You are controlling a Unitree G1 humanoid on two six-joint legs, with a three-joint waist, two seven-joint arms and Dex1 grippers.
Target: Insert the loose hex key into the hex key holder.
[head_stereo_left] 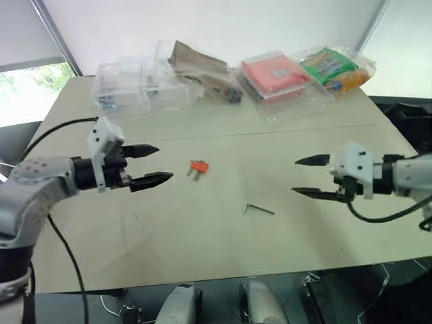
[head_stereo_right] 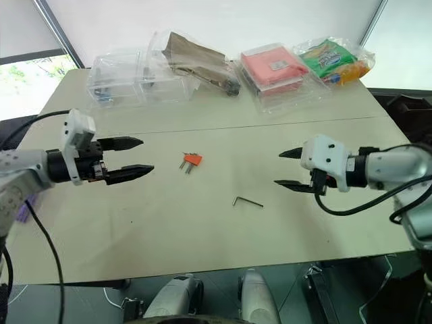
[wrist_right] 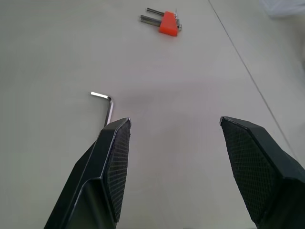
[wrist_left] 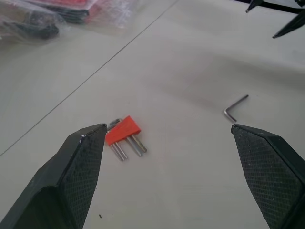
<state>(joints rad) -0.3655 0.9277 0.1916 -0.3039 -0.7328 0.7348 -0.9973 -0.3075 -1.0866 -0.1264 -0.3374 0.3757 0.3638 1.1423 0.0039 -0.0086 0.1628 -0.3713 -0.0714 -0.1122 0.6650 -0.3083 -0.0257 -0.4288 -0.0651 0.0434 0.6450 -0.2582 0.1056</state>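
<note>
The loose hex key [head_stereo_left: 258, 209], a thin dark L-shaped rod, lies flat on the beige table [head_stereo_left: 202, 250] near its middle. The hex key holder [head_stereo_left: 198, 167], a small orange-red block with short grey keys sticking out, rests a little farther back and to the left. My left gripper [head_stereo_left: 154, 165] hovers open to the left of the holder, nothing between its fingers. My right gripper [head_stereo_left: 304, 177] hovers open to the right of the loose key, also empty. Both the holder [wrist_left: 123, 131] and the key [wrist_left: 234, 107] appear in the left wrist view.
Along the table's far edge lie clear plastic boxes [head_stereo_left: 138, 84], a brown paper bag [head_stereo_left: 199, 66], a pink pack [head_stereo_left: 273, 73] and a green snack bag [head_stereo_left: 334, 66]. A seam line [head_stereo_left: 270, 131] crosses the tabletop.
</note>
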